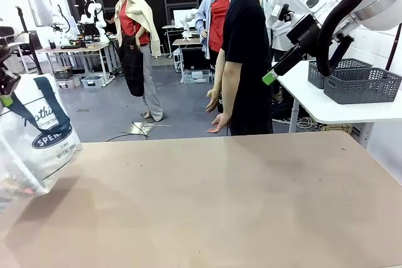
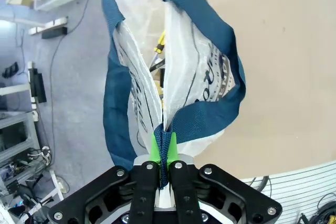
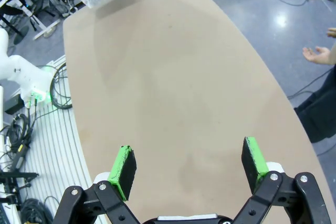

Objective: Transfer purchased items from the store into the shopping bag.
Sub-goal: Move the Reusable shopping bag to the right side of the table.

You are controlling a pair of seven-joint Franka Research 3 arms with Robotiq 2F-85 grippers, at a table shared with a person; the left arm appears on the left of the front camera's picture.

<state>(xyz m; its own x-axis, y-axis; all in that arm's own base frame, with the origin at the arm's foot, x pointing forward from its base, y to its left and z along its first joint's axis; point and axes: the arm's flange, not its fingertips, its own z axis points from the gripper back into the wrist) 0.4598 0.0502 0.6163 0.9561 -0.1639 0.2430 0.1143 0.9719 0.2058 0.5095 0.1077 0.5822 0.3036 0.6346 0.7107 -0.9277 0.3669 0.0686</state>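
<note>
With the left tool (image 2: 163, 153) clamped on the navy handle of the shopping bag (image 1: 34, 145) at the table's (image 1: 220, 199) left edge, set it down on the table while the right tool (image 3: 189, 163), jaws apart, hangs empty.

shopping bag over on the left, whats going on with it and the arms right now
The left gripper is shut on a navy strap handle of the shopping bag, holding the bag up at the table's left edge. Some small packaged items show through its translucent plastic near the bottom. The right gripper is open and holds nothing, raised above the table. A person in black stands at the far side with one hand turned palm up.
</note>
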